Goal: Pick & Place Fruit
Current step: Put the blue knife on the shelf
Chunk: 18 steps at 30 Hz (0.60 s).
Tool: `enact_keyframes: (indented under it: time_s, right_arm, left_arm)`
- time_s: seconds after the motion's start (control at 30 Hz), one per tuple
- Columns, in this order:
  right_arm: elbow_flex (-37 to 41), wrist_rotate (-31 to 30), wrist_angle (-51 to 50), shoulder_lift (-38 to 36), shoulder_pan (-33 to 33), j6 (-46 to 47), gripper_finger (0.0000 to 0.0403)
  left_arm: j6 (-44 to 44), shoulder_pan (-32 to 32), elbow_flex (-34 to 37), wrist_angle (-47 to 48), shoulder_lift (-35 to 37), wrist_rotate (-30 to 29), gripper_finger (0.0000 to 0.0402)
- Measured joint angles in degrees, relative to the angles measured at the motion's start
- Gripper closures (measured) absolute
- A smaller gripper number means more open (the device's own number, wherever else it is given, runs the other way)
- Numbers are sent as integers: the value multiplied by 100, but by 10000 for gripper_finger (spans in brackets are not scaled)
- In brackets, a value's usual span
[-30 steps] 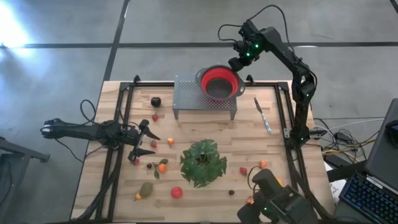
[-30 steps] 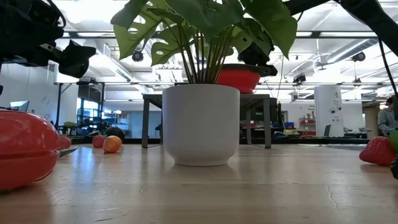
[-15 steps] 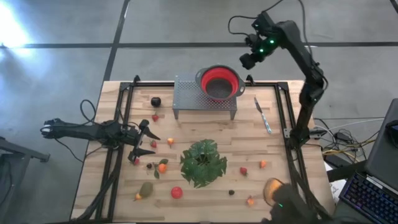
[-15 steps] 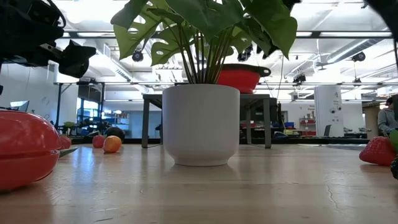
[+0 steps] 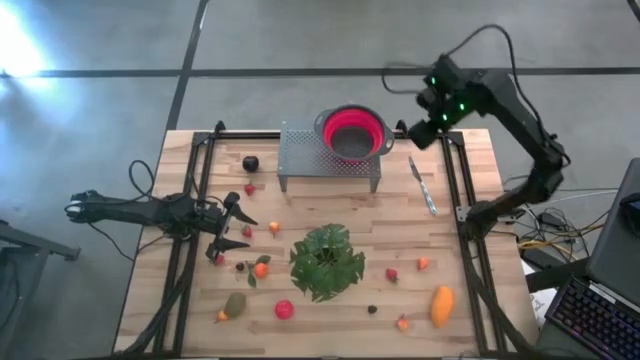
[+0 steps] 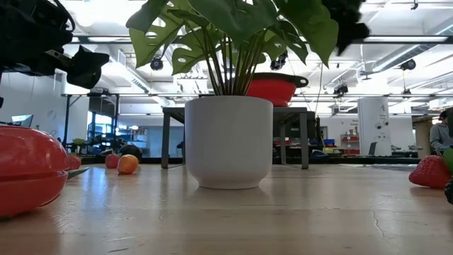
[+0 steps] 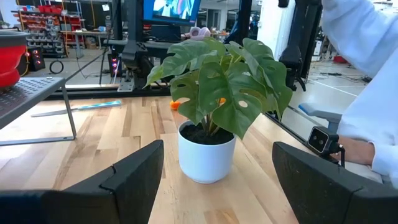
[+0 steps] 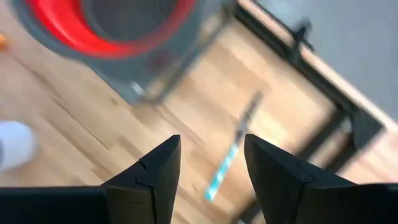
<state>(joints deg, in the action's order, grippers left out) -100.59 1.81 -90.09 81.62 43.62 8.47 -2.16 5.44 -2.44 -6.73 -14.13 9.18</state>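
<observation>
I see the small glossy toy fruits (image 5: 260, 268) scattered over the pale wooden table (image 5: 340, 215); the oblong yellow-orange one (image 5: 441, 306) lies near the front right edge, long axis roughly front-to-back. My right gripper (image 5: 417, 133) hangs empty, fingers apart, beside the red round colander (image 5: 352, 133). My left gripper (image 5: 243, 232) rests spread by the left rail.

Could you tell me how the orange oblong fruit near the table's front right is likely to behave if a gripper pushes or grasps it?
The orange oblong fruit lies on its side, so a push would probably roll or spin it. Its smooth, tapering shape may slip from a pinch near an end.
</observation>
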Motion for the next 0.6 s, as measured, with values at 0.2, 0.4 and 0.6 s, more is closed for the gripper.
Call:
enact_keyframes:
  time_s: [0.2,0.4,0.6]
  right_arm:
    - [1469,-201,114,-900,-221,547,220]
    - [2726,-205,307,-1664,-212,815,229]
    - [3593,-193,449,-2147,-211,1094,238]
  left_arm:
    - [1,0,0,0,2,1,96]
    - [1,-1,0,-1,2,-1,96]
    - [-1,0,0,1,0,0,96]
